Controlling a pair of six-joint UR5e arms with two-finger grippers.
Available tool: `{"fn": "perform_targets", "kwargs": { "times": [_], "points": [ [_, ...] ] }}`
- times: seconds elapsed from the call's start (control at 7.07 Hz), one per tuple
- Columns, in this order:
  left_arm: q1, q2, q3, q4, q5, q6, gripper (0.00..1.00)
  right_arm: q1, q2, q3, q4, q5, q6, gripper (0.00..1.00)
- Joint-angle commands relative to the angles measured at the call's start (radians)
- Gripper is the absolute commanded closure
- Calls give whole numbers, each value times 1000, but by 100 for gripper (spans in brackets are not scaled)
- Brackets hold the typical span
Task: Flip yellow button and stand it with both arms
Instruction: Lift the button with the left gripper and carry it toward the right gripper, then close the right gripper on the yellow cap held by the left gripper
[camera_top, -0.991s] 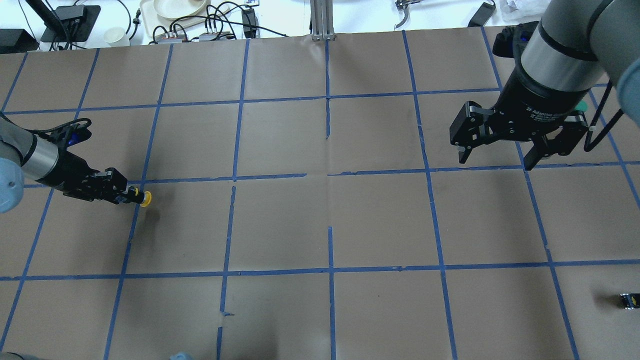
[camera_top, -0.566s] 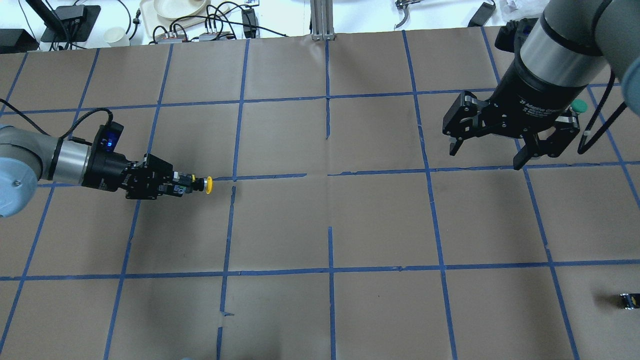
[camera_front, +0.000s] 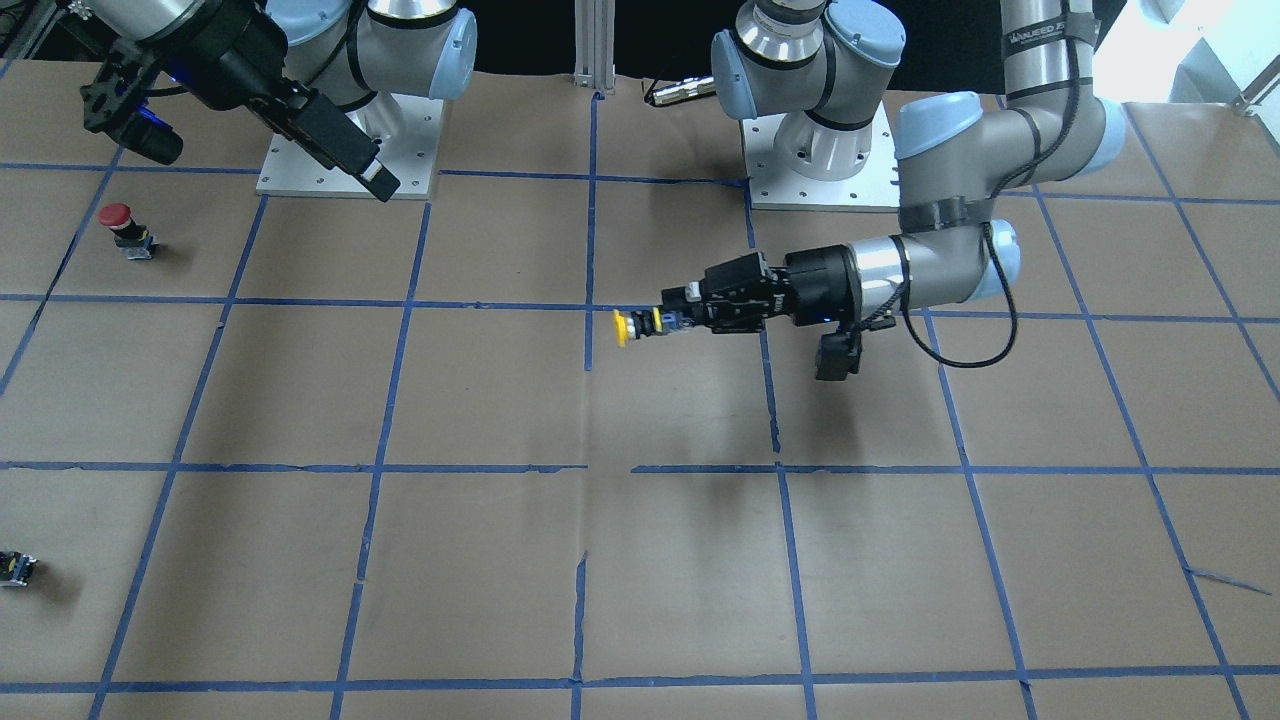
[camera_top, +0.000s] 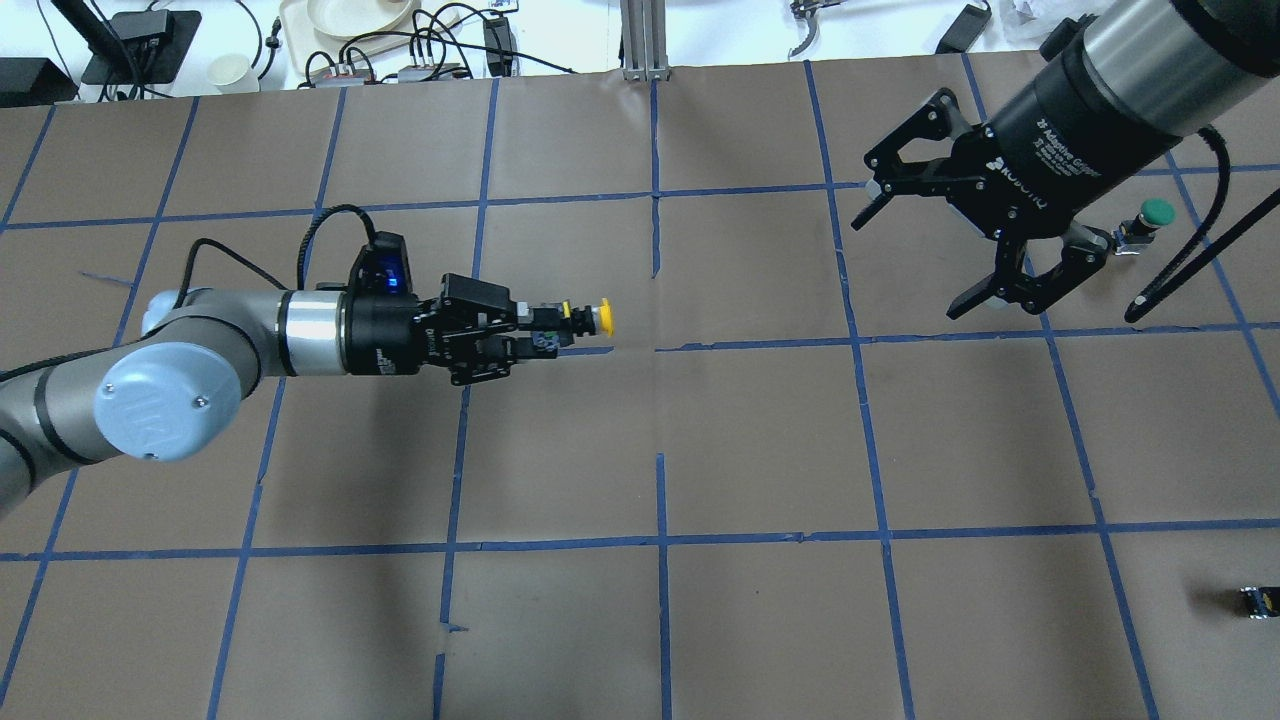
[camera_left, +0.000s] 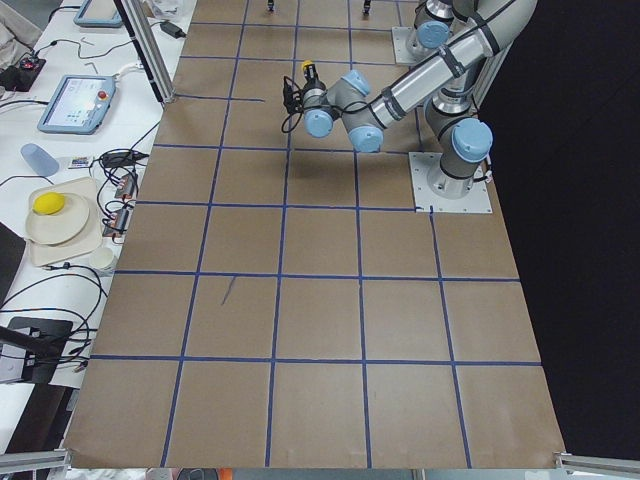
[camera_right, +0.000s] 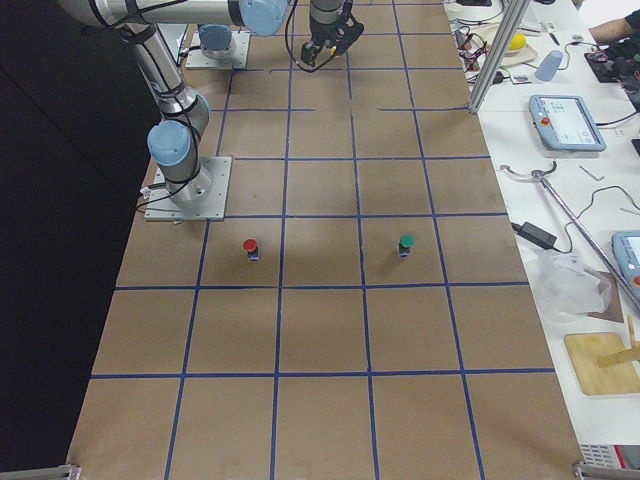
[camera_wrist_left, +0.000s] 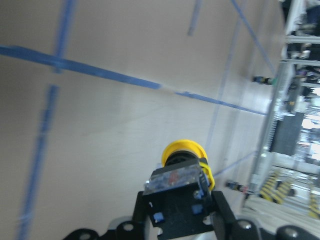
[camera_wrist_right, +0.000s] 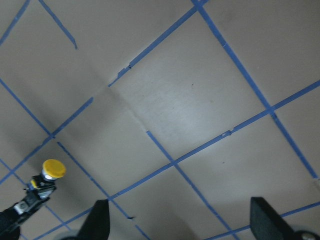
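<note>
the left gripper (camera_top: 545, 328), black with two fingers, is clamped narrow on the grey base block of the yellow button (camera_top: 590, 319), a small push button with a round yellow mushroom cap and a black cylindrical body. the button lies level above the brown paper table (camera_top: 760, 450), sticking out past the fingertips, cap away from the wrist. the black right gripper (camera_top: 915, 262), well apart, is spread wide, holding nothing; its body reads "robotiq" and "2f adaptive gripper". a small green-capped button (camera_top: 1150, 214) stands just beside it.
</note>
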Motion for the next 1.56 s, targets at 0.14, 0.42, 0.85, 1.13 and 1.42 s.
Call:
{"fn": "perform_targets", "kwargs": {
  "times": [0.14, 0.42, 0.85, 1.13, 1.42],
  "points": [
    [-253, 6, 3, 16, -477, -7, 77, -11, 36, 1, -4, 207, 78, 0],
    [-308, -23, 3, 135, -585, -7, 77, -61, 49, 1, 5, 273, 84, 0],
    [-331, -23, 6, 155, -616, -5, 77, -67, 30, 0, 14, 345, 130, 2],
    [-332, -24, 4, 158, -616, -5, 76, -54, 32, 6, 19, 338, 132, 3],
    [-332, -24, 4, 158, -616, -5, 76, -24, 32, 19, 17, 333, 133, 8]
  ]
}}
